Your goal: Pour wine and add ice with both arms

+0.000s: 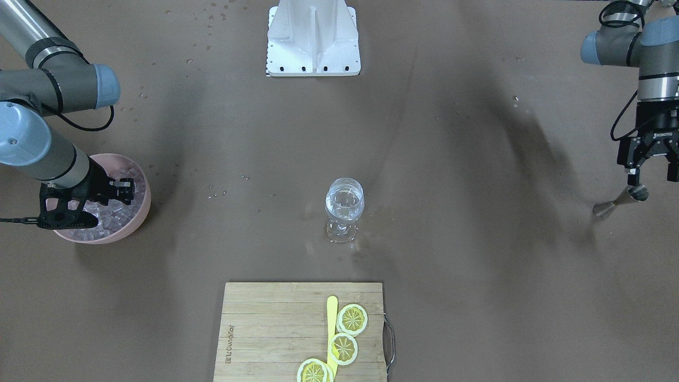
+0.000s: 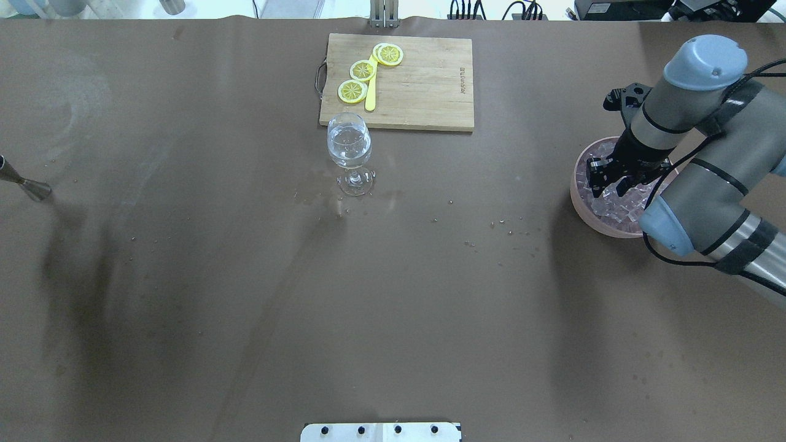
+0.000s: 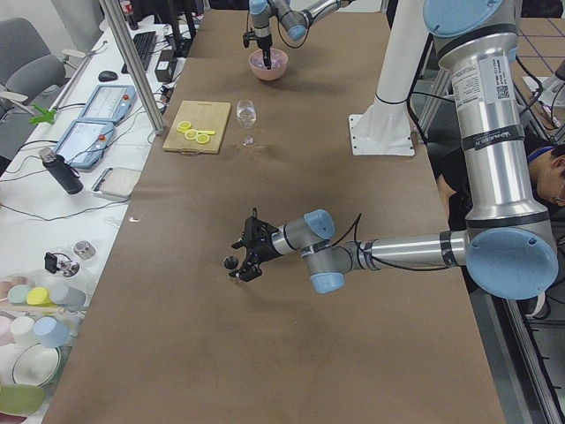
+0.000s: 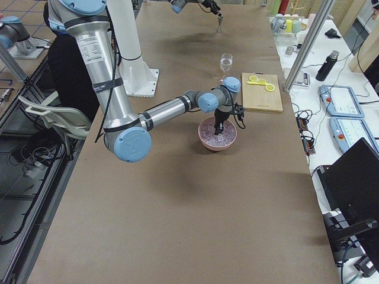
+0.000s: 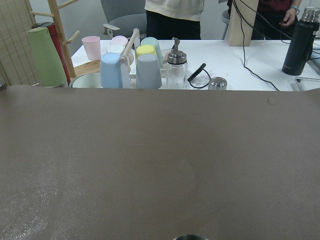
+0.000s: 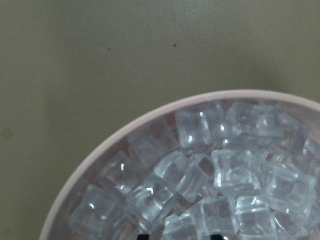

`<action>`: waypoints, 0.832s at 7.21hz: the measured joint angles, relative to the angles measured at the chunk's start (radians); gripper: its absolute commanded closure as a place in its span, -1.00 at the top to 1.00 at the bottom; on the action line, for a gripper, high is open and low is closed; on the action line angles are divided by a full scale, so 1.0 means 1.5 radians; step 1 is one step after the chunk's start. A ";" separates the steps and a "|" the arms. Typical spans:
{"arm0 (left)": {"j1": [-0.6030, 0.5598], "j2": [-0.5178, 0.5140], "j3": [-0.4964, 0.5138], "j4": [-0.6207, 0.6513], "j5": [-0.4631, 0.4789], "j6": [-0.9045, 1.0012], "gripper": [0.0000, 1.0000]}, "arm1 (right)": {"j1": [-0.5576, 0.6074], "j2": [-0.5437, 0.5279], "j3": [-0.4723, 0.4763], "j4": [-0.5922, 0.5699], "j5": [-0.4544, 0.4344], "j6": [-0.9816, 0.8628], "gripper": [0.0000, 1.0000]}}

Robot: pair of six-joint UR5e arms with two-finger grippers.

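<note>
The ice (image 6: 220,170) is a heap of clear cubes in a pink bowl (image 1: 139,217), also seen in the overhead view (image 2: 577,196). My right gripper (image 2: 606,186) reaches down into the bowl; its jaws are apart, with the tips (image 6: 178,235) among the cubes. A clear stemmed glass (image 1: 345,204) with clear liquid stands mid-table (image 2: 349,147). My left gripper (image 1: 652,178) is open just above a small steel jigger (image 1: 620,200) that stands on the table (image 2: 27,184). The left gripper is out of the overhead view.
A wooden cutting board (image 1: 276,329) with lemon slices (image 1: 352,318) and a yellow knife lies beyond the glass (image 2: 424,80). The white robot base (image 1: 313,40) stands at the robot's edge. Small wet spots dot the brown table near the glass.
</note>
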 measured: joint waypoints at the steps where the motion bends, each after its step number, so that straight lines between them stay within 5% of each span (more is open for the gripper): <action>1: 0.008 -0.010 0.011 -0.001 0.013 -0.002 0.95 | 0.006 0.001 -0.001 0.001 0.004 -0.001 -0.45; 3: 0.025 -0.033 0.042 -0.002 0.027 -0.030 0.95 | 0.014 0.001 0.001 -0.003 0.008 -0.003 -1.00; 6: 0.036 -0.042 0.066 -0.004 0.045 -0.045 0.95 | 0.027 0.001 0.022 -0.014 0.023 -0.004 -1.00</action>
